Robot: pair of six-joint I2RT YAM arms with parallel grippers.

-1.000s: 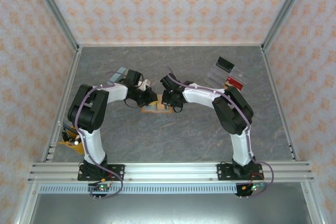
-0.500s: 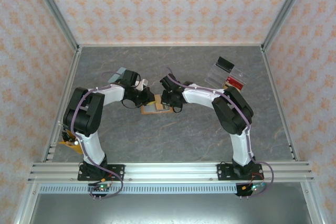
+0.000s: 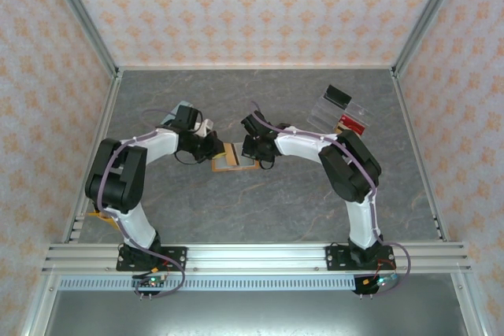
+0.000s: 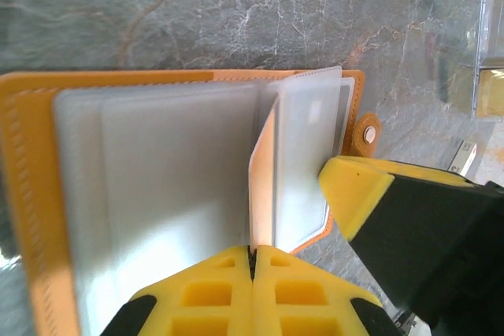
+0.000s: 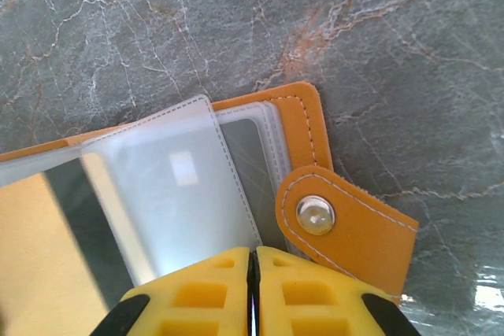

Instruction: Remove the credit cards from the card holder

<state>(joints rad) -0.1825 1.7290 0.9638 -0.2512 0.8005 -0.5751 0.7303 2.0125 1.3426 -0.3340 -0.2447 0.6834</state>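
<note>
1. Left gripper [image 4: 252, 256] is pinching shut on the edge of a card [image 4: 263, 171], likely thin, stiff and slippery.
2. Right gripper [image 5: 252, 261] is clamping a floppy pocket [image 5: 169, 194], steadying the holder [image 5: 362, 234] lying open in the middle of the table [image 3: 315, 210].
3. Gripping the card by its exposed edge is looking safest.

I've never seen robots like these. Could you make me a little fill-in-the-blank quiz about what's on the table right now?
1. The card holder lies ___ on the grey table.
2. The left gripper is ___ on a thin credit card.
3. The right gripper pinches a clear pocket beside the snap strap, whose stud is ___ in shape.
4. Both grippers' fingers are coloured ___.

Missing words: open; shut; round; yellow.
</note>
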